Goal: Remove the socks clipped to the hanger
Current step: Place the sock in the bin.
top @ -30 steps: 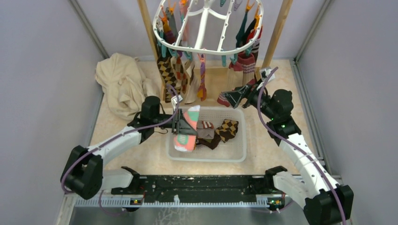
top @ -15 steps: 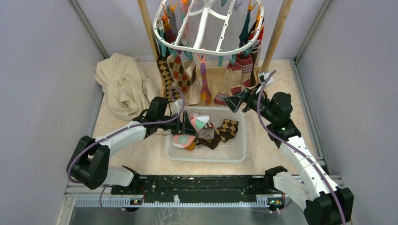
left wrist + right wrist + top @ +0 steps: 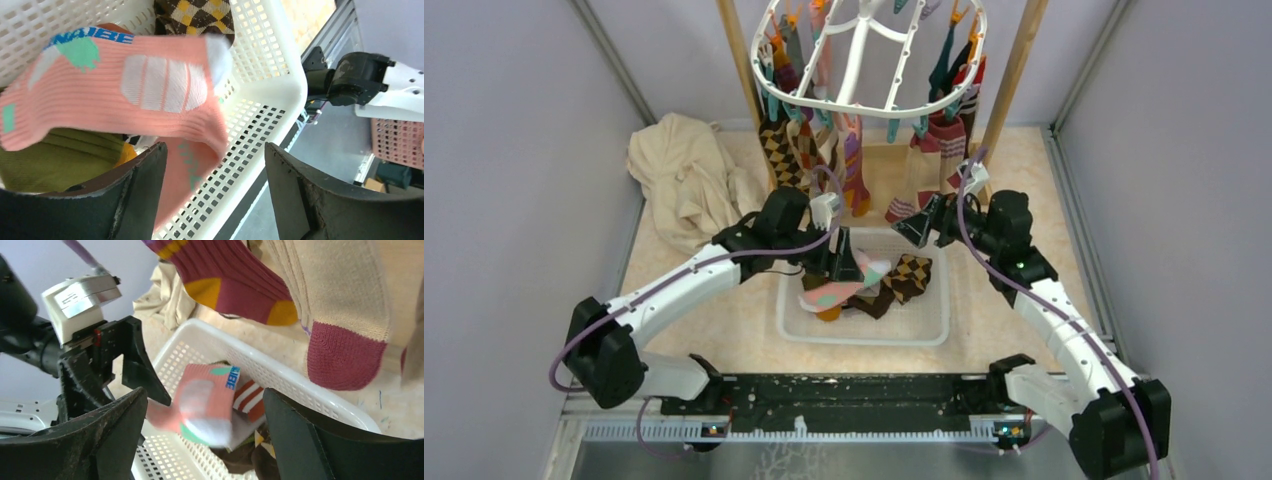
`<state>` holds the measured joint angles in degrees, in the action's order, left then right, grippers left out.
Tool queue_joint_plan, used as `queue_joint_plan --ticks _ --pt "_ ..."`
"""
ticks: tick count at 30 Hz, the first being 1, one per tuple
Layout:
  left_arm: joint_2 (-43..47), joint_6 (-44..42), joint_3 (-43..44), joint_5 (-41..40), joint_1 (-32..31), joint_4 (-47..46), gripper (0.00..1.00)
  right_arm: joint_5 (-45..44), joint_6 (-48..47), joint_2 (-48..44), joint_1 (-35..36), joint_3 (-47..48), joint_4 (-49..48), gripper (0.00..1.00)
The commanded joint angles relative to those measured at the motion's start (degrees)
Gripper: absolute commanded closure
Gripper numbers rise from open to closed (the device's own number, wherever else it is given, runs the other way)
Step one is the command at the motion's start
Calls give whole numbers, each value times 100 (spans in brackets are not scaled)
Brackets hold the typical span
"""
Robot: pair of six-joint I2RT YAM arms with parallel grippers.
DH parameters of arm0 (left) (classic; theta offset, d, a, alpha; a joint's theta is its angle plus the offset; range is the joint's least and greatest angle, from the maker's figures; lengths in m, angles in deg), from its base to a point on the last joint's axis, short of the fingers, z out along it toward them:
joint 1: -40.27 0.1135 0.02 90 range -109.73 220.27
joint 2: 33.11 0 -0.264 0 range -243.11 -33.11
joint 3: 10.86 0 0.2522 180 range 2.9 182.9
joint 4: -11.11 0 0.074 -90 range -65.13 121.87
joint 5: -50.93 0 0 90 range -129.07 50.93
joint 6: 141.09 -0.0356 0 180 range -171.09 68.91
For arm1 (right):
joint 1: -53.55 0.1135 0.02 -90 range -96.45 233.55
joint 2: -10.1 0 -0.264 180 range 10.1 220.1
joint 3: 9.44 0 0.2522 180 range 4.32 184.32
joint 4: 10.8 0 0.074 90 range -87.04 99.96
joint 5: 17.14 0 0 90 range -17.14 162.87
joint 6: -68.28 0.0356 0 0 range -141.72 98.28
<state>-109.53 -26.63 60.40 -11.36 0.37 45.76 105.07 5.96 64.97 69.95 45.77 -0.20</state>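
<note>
The white oval hanger (image 3: pixel 874 108) hangs at the back with several socks clipped to it, argyle ones (image 3: pixel 802 150) on the left and maroon and beige ones (image 3: pixel 939 140) on the right. My left gripper (image 3: pixel 844 262) is open over the white basket (image 3: pixel 864 335). A pink sock (image 3: pixel 834 293) lies loose across the basket's pile; in the left wrist view the pink sock (image 3: pixel 125 95) is just beyond the open left gripper (image 3: pixel 214 150). My right gripper (image 3: pixel 914 225) is open and empty below the right-hand socks. The right gripper (image 3: pixel 204 392) faces the blurred pink sock (image 3: pixel 207 400).
The basket (image 3: pixel 280 75) also holds a brown argyle sock (image 3: pixel 911 275) and other socks. A maroon sock with a yellow heel (image 3: pixel 225 270) and a beige sock with a maroon toe (image 3: pixel 345 305) hang close above the right gripper. A cream cloth (image 3: pixel 682 180) lies at the back left. Wooden posts (image 3: pixel 1016 75) flank the hanger.
My left gripper moved right over the basket and opened, and the pink sock dropped from it into the basket. My right gripper shifted slightly left and lower.
</note>
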Motion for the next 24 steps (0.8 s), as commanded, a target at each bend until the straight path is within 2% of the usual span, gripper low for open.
queue_joint_plan --ticks 1,6,12,16,20,22,24 --pt "-332 -343 308 -615 -310 710 23 11 -345 154 85 512 556 15" --pt "-268 -298 358 -1049 -369 803 24 -152 -505 183 109 582 877 15" --pt "257 -243 435 -1606 -369 631 26 -96 -686 401 342 659 1070 22" --pt "573 -217 402 -1583 -369 445 26 -313 -819 383 570 644 1152 23" --pt "1127 -177 12 -1435 -369 -278 16 -394 -832 216 676 407 1087 22" --pt "1396 -120 -231 -1507 -369 -584 2 -435 -822 101 717 230 1080 21" --pt "1595 -96 -390 -1562 -369 -719 1 -509 -777 -52 748 22 1061 21"
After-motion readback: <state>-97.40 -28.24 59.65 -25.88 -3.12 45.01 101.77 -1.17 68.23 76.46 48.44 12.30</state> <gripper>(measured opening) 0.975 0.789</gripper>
